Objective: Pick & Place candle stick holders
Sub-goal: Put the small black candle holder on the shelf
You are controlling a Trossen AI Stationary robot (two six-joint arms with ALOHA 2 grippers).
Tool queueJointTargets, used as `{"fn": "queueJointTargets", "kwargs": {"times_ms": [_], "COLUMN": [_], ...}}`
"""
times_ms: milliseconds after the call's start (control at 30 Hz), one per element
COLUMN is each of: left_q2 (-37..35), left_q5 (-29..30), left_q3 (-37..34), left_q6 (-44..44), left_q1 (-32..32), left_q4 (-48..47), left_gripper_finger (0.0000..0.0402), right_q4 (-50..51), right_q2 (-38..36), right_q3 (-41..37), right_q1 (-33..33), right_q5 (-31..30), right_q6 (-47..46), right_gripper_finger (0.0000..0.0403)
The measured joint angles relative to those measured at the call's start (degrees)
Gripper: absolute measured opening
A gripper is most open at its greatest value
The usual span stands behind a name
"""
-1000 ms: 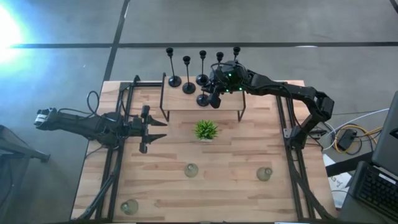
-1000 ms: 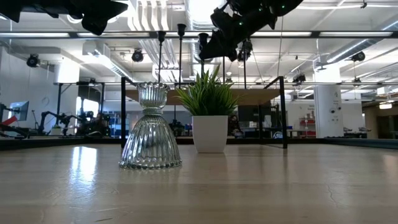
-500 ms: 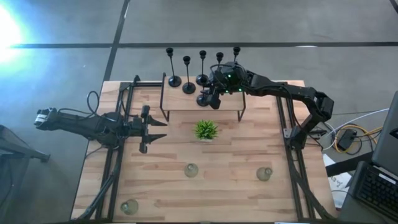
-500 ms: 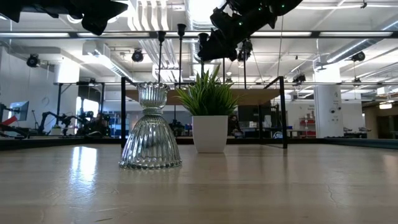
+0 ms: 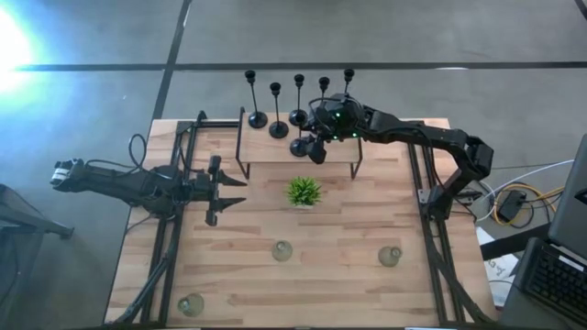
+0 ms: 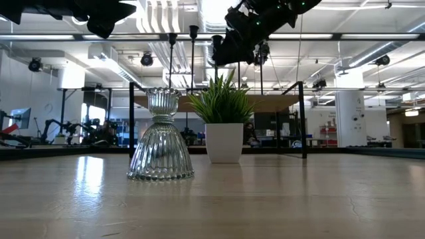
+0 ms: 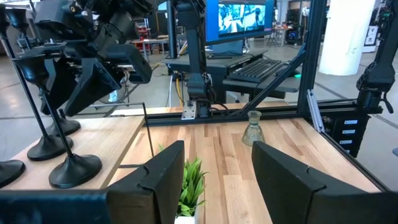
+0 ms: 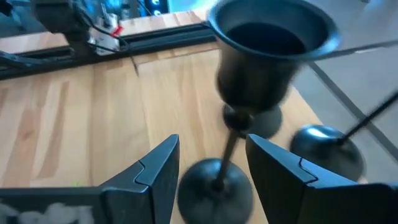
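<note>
While the short black candle holder [image 8: 239, 118] stands on the raised shelf [image 5: 275, 151] at the table's far edge, its stem sits between the spread, empty fingers of the right gripper [image 8: 208, 171]. Closing squarely on the stem, clear of the neighbouring stick's base [image 8: 326, 149], should avoid tipping either. Three glass holders [image 5: 282, 249] wait nearer. Well apart, the left gripper [image 5: 220, 190] hangs released.

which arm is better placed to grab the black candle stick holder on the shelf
Right. The right gripper is open with its fingers either side of a black candle stick holder stem. The left gripper hovers away from the shelf.
</note>
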State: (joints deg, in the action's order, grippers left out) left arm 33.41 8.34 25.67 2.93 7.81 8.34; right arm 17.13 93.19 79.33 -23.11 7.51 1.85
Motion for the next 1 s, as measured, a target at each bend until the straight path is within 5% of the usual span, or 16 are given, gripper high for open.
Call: {"fn": "queueJointTargets", "kwargs": {"times_ms": [733, 1000], "left_q2": [-0.11, -0.11], "left_q5": [0.01, 0.02], "left_q3": [0.00, 0.00], "left_q6": [-0.17, -0.01], "left_q1": [0.01, 0.00], "left_q4": [-0.37, -0.31], "left_gripper_finger": [0.0193, 0.0193], "right_q4": [14.98, 8.00], "right_q2": [-7.48, -11.99], "right_q3": [-0.88, -12.54], "right_q1": [7.19, 14.99], "right_q5": [-6.45, -10.45], "right_q6": [-1.73, -4.78], "right_gripper_finger": [0.0171, 0.0144]}}
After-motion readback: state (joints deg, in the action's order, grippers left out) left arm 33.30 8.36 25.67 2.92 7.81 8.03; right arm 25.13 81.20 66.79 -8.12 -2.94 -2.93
